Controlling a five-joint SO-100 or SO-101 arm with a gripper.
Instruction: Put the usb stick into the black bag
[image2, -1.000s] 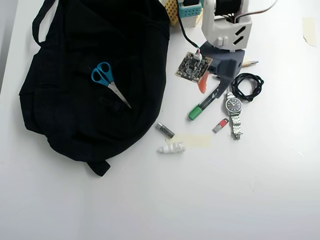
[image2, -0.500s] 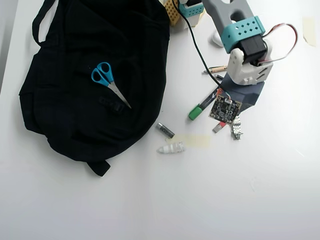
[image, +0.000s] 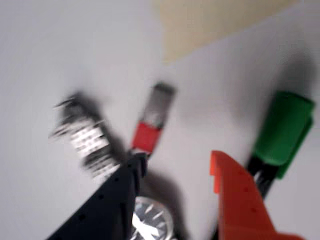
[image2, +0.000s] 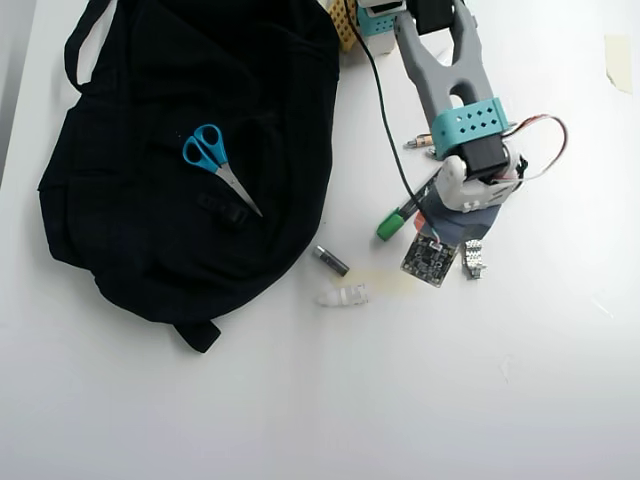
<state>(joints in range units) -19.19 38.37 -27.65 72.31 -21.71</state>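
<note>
The two-finger claw (image: 175, 160), one dark finger and one orange finger, is standing with its fingers apart in the wrist view, gripping nothing. The small flat usb stick with a red body and grey metal end (image: 151, 120) is lying on the white bench (image: 60, 45) just beyond the tip of the dark finger, at about 11 o'clock from the gap between the fingers; whether the tip is touching it cannot be told through the blur. Its long axis is running from about 7 o'clock to 1 o'clock, the red body lying nearest the claw and the grey end pointing away. A silver metal watch with a linked band (image: 87, 140) is lying at the stick's 9 o'clock, and a green-capped marker (image: 282, 130) at its 3 o'clock.

In the overhead view the arm and its circuit board are covering the stick. The large soft black fabric bag (image2: 190, 150) is lying well apart at the arm's 9 o'clock, with blue-handled scissors (image2: 215, 160) resting on it.
</note>
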